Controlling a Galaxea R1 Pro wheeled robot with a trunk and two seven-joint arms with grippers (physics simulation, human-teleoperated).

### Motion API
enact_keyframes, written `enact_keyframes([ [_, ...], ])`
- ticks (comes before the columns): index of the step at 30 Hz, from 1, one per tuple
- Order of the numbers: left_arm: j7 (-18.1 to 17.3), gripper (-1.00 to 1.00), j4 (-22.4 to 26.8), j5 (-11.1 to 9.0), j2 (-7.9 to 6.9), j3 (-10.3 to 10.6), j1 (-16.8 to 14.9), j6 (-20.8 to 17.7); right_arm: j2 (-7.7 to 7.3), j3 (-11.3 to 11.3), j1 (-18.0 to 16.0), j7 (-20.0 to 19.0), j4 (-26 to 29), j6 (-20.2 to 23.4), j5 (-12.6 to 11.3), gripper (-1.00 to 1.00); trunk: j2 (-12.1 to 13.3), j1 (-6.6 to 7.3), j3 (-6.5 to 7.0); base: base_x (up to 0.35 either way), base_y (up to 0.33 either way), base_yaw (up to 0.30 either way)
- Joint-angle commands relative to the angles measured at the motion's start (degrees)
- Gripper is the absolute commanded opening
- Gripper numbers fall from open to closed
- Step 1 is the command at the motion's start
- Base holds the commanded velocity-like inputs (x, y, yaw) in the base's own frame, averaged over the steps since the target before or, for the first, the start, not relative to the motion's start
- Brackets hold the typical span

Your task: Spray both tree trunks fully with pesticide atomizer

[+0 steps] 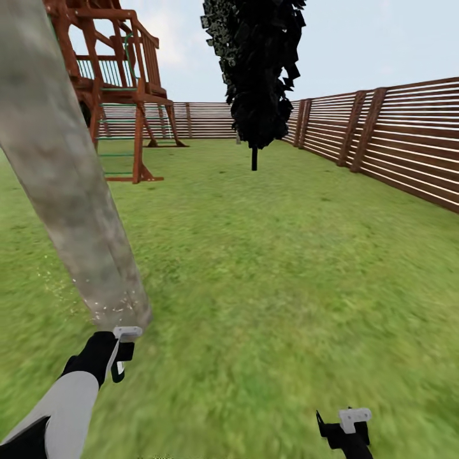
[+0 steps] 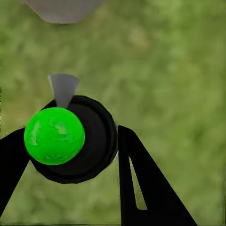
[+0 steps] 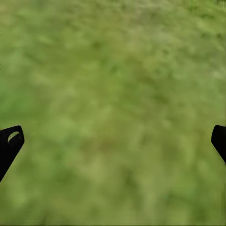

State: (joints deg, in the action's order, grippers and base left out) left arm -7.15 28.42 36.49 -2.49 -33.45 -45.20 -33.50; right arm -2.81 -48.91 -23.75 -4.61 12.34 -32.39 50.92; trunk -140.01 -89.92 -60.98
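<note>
A thick, pale grey-brown mottled tree trunk [image 1: 70, 191] leans across the left of the head view and meets the lawn just ahead of my left gripper [image 1: 121, 357]. Pale specks of pesticide [image 1: 102, 307] dot the bark near its foot. In the left wrist view my left gripper [image 2: 73, 132] is shut on the pesticide atomizer [image 2: 94, 146], a black round body with a bright green ball on top. Its grey nozzle [image 2: 63, 89] points toward the trunk's base [image 2: 63, 9]. My right gripper [image 1: 344, 424] hangs open low at the right, over bare grass [image 3: 113, 94].
A dark columnar tree [image 1: 258, 70] on a thin black stem stands mid-lawn ahead. A brown wooden play tower [image 1: 118, 83] rises behind the trunk at the left. The slatted fence [image 1: 395, 146] runs along the right and the back. Open lawn [image 1: 274, 268] lies between.
</note>
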Motion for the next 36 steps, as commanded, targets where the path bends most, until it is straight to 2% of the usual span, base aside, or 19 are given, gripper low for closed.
enact_keyframes([
  [1, -0.5, -1.0, 0.13, 0.6, 0.01, -0.39, -0.07, -0.16, 0.0, -0.49, -0.04, -0.48, 0.0, -0.22, 0.06, 1.0, -0.02, 0.01, -0.05, -0.041, -0.241, 0.276],
  [7, -0.53, -1.0, 0.22, 0.47, 0.03, -0.57, -0.3, -0.28, 0.0, -0.49, -0.06, -0.48, -0.03, -0.22, 0.09, 1.0, -0.02, 0.01, -0.05, -0.016, -0.038, 0.276],
  [12, -0.58, -1.0, 0.18, -1.08, 0.34, -0.59, -3.9, -1.16, 0.0, -0.49, -0.05, -0.48, 0.01, -0.22, 0.06, 1.0, -0.02, 0.01, -0.05, 0.0, 0.0, 0.276],
  [15, -0.58, -1.0, 0.89, -1.23, -1.4, -0.44, -4.18, -3.25, 0.0, -0.49, -0.04, -0.48, 0.04, -0.22, 0.06, 1.0, -0.02, 0.01, -0.05, 0.0, 0.0, 0.278],
  [16, -0.58, -1.0, 1.13, -1.26, -1.31, -0.31, -4.25, -3.62, 0.0, -0.49, -0.02, -0.48, 0.05, -0.22, 0.06, 1.0, -0.02, 0.01, -0.05, 0.0, 0.0, 0.279],
  [17, -0.58, -1.0, 1.25, -1.26, -0.27, -0.16, -4.55, -3.99, 0.0, -0.49, -0.03, -0.48, 0.05, -0.22, 0.06, 1.0, -0.02, 0.01, -0.05, 0.0, 0.0, 0.279],
  [18, -0.58, -1.0, 1.34, -0.85, 3.37, -0.01, -6.65, -5.06, -0.02, -0.49, -0.02, -0.48, 0.06, -0.22, 0.06, 1.0, -0.02, 0.01, -0.05, 0.0, 0.0, 0.205],
  [19, -0.58, -1.0, 1.36, -0.77, 5.17, 0.03, -8.15, -5.89, -0.05, -0.5, -0.04, -0.48, 0.06, -0.22, 0.06, 1.0, -0.02, 0.01, -0.05, 0.0, 0.0, 0.084],
  [21, -0.5, -1.0, 1.37, -0.49, 6.32, 0.13, -10.63, -7.64, -0.05, -0.5, -0.06, -0.48, 0.06, -0.22, 0.06, 1.0, -0.02, 0.01, -0.05, 0.0, 0.0, 0.038],
  [22, 0.18, -1.0, 1.44, -0.36, 6.22, 0.18, -11.31, -8.36, -0.07, -0.51, -0.06, -0.48, 0.06, -0.22, 0.06, 1.0, -0.02, 0.01, -0.05, 0.0, 0.0, 0.011],
  [23, 3.83, -1.0, 2.2, -0.22, 3.69, 0.28, -11.75, -9.63, -0.09, -0.51, -0.03, -0.48, 0.06, -0.22, 0.06, 1.0, -0.02, 0.01, -0.05, 0.0, 0.0, 0.002],
  [24, 4.37, -1.0, 2.44, -0.36, 0.98, 0.33, -11.51, -10.44, -0.09, -0.52, -0.05, -0.48, 0.06, -0.22, 0.06, 1.0, -0.02, 0.01, -0.05, 0.0, 0.0, 0.0],
  [26, 4.56, -1.0, 2.55, -0.54, -2.01, 0.38, -11.31, -10.96, -0.09, -0.56, -0.06, -0.48, 0.06, -0.22, 0.06, 1.0, -0.02, 0.01, -0.05, 0.0, 0.0, 0.0],
  [27, 4.58, -1.0, 2.53, -0.55, -2.66, 0.42, -11.27, -11.05, -0.09, -0.57, -0.06, -0.48, 0.06, -0.22, 0.06, 1.0, -0.02, 0.01, -0.05, 0.0, 0.0, 0.0],
  [28, 4.64, -1.0, 2.41, -0.5, -2.63, 0.48, -11.24, -11.17, -0.09, -0.53, -0.04, -0.48, 0.06, -0.22, 0.06, 1.0, -0.02, 0.01, -0.05, 0.0, 0.0, 0.0],
  [31, 4.66, -1.0, 1.95, -0.62, 0.36, 3.05, -11.75, -12.76, -0.09, -0.53, -0.05, -0.48, 0.06, -0.22, 0.06, 1.0, -0.02, 0.01, -0.05, 0.0, 0.0, 0.0],
  [33, 4.62, -1.0, 2.49, -0.71, 1.45, 3.85, -12.06, -15.27, -0.09, -0.55, -0.04, -0.47, 0.06, -0.22, 0.06, 1.0, -0.02, 0.01, -0.05, 0.0, 0.0, 0.0],
  [35, 4.56, -1.0, 2.64, -0.76, 0.51, 3.97, -11.98, -15.75, -0.09, -0.56, -0.05, -0.48, 0.06, -0.22, 0.06, 1.0, -0.02, 0.01, -0.05, 0.0, 0.0, 0.0],
  [36, 4.54, -1.0, 2.67, -0.84, -0.97, 3.97, -11.81, -15.82, -0.09, -0.57, -0.06, -0.48, 0.06, -0.22, 0.06, 1.0, -0.02, 0.01, -0.05, 0.0, 0.0, 0.0],
])
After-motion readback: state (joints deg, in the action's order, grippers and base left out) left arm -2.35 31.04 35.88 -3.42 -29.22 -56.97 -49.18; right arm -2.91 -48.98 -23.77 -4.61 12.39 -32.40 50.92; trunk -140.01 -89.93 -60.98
